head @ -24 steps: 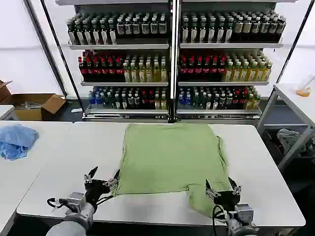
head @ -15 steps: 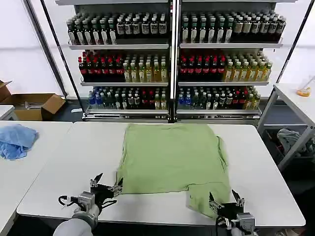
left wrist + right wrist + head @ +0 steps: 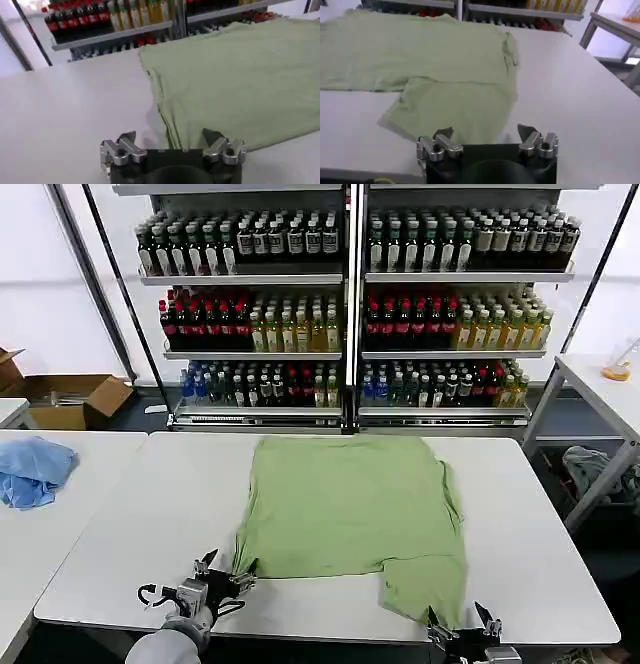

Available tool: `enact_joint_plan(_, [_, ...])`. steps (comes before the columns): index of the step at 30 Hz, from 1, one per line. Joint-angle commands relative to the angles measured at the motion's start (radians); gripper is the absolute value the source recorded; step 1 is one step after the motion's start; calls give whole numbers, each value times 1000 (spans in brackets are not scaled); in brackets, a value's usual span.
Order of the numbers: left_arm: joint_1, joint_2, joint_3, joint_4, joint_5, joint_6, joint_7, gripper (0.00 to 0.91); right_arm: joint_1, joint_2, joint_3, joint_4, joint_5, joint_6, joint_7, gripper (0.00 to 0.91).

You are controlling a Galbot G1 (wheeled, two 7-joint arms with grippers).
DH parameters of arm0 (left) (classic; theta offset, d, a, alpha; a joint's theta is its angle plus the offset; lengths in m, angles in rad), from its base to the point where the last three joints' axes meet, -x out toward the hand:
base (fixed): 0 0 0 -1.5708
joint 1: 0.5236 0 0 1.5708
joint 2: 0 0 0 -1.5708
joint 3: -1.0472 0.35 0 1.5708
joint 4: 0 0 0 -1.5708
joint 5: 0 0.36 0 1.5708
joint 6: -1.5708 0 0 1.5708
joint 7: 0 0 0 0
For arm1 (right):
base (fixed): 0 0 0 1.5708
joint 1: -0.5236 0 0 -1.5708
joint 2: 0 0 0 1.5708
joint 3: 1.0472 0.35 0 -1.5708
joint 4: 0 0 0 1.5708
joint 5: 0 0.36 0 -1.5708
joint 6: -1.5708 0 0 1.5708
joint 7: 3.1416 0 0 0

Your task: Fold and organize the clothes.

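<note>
We see a tall shelf (image 3: 350, 304) full of bottles at the back, behind a big white bench (image 3: 140, 514). On the bench lies the light green T-shirt (image 3: 350, 504), spread out flat in the middle, with one part hanging lower toward the front edge on our right side. Its print is not showing. Another bench on the left holds a crumpled blue cloth (image 3: 32, 469), well apart from the shirt. A brown box (image 3: 75, 399) sits on the floor behind it. Our left gripper (image 3: 222, 572) is low at the front edge, just beside the shirt's near left corner, and its jaws are open and hold nothing. Our right gripper (image 3: 462, 624) is at the front edge too, just below the shirt's hanging part, with its jaws open and empty.
</note>
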Motion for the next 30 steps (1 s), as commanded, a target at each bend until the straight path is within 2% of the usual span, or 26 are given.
enact_joint_plan(1, [13, 6, 12, 1, -20, 15, 11, 20, -29, 3, -7, -7, 12, 1, 12, 0])
enact_joint_plan(14, [25, 1, -18, -14, -95, 12, 44, 20, -25, 3, -25, -2, 35, 22, 9, 0])
enact_joint_plan(23, [45, 9, -85, -95, -241, -26, 66, 20, -17, -16, 11, 48, 35, 109, -4, 0])
enact_joint_plan(30, [102, 14, -151, -200, -291, -53, 66, 20, -38, -28, 63, 126, 60, 144, -20, 0])
